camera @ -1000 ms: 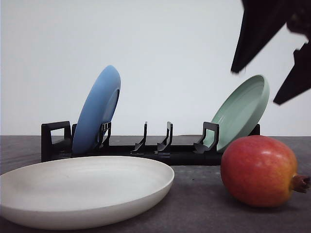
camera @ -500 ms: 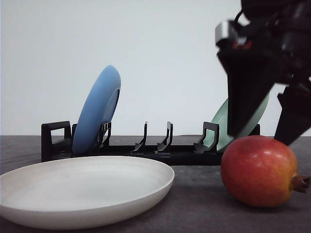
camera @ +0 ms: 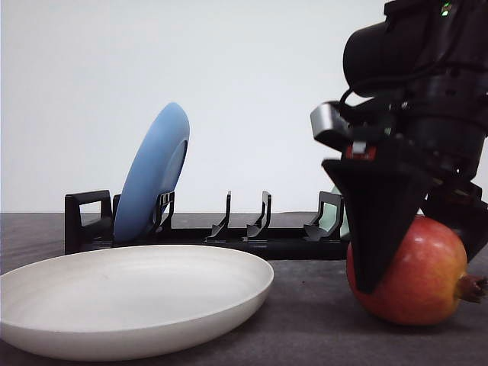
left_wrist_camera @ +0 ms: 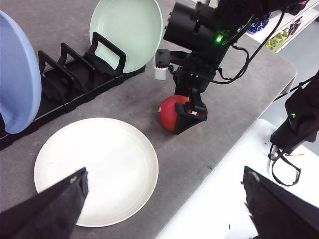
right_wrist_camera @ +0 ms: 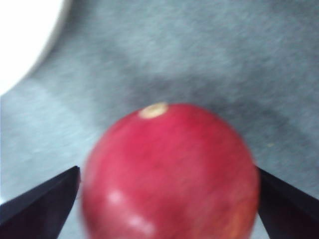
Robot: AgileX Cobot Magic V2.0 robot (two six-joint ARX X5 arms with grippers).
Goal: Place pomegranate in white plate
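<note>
A lab: grey test table (left_wrist_camera: 239,99), cluttered shelves (left_wrist_camera: 279,25) behind.

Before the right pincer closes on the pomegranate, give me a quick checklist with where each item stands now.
1. Right pincer open: ok, its fingers stand apart on either side of the pomegranate.
2. Fruit centred between the fingers: ok in the right wrist view.
3. Fingers touching the skin: cannot tell.
4. Pomegranate resting on the table: ok.
5. White plate free of other things: ok.
6. Left pincer away from the fruit: ok, open above the plate's near edge.
</note>
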